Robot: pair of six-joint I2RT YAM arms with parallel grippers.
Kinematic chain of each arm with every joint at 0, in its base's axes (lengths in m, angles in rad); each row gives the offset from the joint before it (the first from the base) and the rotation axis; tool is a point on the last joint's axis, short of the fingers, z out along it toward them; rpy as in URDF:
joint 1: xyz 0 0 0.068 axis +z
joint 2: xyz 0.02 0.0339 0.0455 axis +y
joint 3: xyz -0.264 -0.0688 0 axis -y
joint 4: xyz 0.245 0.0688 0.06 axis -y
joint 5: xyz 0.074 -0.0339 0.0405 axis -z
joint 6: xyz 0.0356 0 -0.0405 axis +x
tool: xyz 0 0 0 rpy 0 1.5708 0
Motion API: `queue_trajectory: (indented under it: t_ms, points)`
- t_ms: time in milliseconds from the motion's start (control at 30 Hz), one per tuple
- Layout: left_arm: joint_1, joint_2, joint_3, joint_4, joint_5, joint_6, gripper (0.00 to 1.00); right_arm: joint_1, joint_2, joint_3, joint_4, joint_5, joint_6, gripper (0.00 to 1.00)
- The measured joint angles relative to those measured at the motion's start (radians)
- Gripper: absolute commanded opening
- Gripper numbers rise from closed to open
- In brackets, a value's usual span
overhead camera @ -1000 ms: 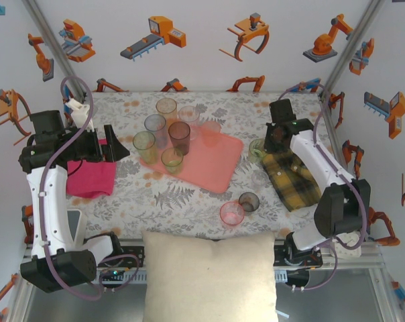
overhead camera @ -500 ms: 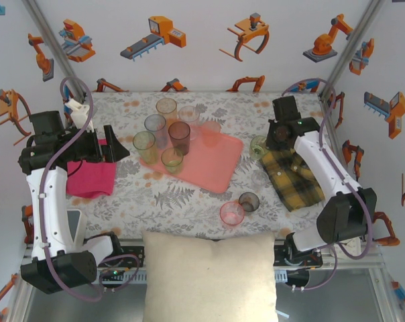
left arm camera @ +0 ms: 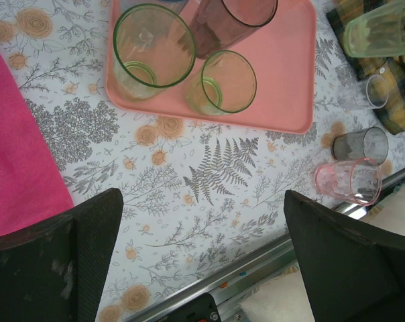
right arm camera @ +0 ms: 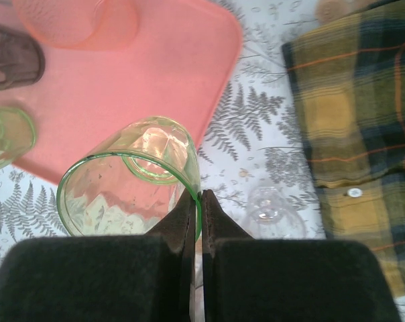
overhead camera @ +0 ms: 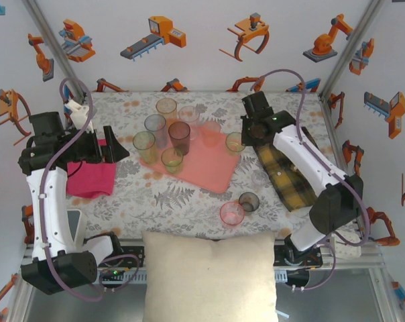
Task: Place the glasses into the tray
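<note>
I am pinching the green glass (right arm camera: 122,194) by its rim with my right pincer (right arm camera: 201,199), which is clenched on the thin wall. The glass is held up just left of my fingertips, over the right edge of the tray (right arm camera: 155,80). It is looking light, stiff and slippery, so I am judging the rim the best place to hold it. My left pincer (left arm camera: 202,235) is hanging released.

Perhaps eleven glasses (overhead camera: 179,131), one tray (overhead camera: 209,164), two cloths (overhead camera: 92,178), one pillow (overhead camera: 209,275).
</note>
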Motion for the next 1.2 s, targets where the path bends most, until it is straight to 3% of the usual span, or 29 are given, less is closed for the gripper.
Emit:
queue_trajectory:
  t_ms: [400, 1200]
  points:
    - [0.006, -0.013, 0.0, 0.0, 0.0, 0.0, 0.97, 0.121, 0.165, 0.044, 0.057, 0.01, 0.044, 0.04]
    - [0.006, -0.015, -0.002, 0.0, 0.0, 0.0, 0.97, 0.158, 0.399, 0.215, 0.086, 0.026, 0.067, 0.05]
